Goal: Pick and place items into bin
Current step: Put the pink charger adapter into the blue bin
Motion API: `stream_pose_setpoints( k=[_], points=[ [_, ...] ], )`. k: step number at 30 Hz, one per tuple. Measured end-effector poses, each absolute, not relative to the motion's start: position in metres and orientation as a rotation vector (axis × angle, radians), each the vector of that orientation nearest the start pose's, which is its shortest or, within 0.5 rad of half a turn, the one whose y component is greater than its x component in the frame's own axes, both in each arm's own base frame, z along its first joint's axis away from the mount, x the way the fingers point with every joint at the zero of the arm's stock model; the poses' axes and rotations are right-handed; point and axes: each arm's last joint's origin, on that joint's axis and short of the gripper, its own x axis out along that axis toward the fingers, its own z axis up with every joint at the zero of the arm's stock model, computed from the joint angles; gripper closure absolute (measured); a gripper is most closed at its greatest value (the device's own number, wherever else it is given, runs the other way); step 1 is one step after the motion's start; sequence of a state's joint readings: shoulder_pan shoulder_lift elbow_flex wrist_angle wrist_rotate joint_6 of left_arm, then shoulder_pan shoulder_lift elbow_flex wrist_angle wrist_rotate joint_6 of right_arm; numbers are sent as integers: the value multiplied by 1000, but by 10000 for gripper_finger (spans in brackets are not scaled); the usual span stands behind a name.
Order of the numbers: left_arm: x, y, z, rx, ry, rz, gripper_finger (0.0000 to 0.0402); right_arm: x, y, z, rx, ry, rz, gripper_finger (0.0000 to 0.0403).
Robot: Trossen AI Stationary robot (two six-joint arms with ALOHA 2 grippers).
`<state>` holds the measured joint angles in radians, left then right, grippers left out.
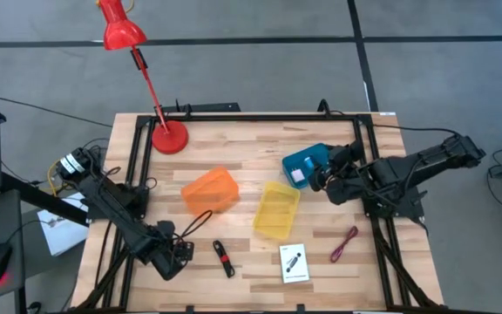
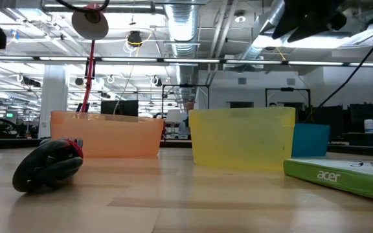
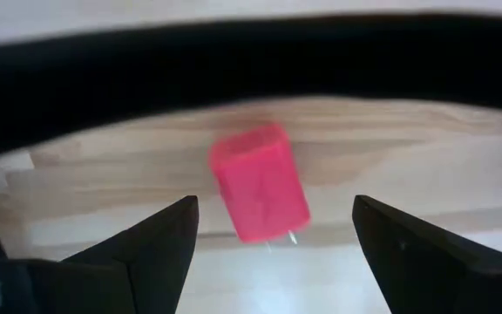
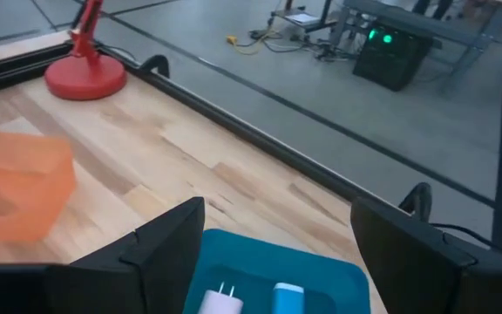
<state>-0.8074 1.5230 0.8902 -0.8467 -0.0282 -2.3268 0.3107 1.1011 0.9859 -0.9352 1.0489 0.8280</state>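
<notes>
The left gripper (image 3: pixel 273 253) hangs low over the table's near-left corner with fingers spread wide, a pink cube (image 3: pixel 260 181) lying free on the wood just ahead between them, probably lined up for a grasp. Toward the middle, the orange bin (image 1: pixel 209 190) and yellow bin (image 1: pixel 276 209) leave bare table between. The right gripper (image 4: pixel 277 262), fingers parted and empty, hovers over the blue bin (image 4: pixel 321 270), where a white plug (image 4: pixel 219 301) and a pale blue piece (image 4: pixel 288 296) lie just below it.

Three bins mid-table: orange bin (image 1: pixel 210 189), yellow bin (image 1: pixel 276 209), blue bin (image 1: pixel 304 163) holding white plug (image 4: pixel 219 301) and pale blue block (image 4: pixel 288 297). Pink cube (image 3: pixel 259 181) on bare wood. Black cable with red tie (image 1: pixel 224 258), white box (image 1: pixel 294 262), dark red cord (image 1: pixel 344 243) along near edge.
</notes>
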Motion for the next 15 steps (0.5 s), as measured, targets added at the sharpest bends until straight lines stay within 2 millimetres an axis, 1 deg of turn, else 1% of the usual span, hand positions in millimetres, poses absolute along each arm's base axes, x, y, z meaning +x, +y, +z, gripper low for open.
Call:
stream_pose_setpoints(
  k=[9, 15],
  points=[
    [168, -175, 163, -1232, 1202, 1110, 109, 191, 28, 299, 83, 486, -962, 117],
    [168, -174, 148, -1289, 1204, 1035, 109, 191, 27, 299, 84, 486, -965, 117]
  ],
)
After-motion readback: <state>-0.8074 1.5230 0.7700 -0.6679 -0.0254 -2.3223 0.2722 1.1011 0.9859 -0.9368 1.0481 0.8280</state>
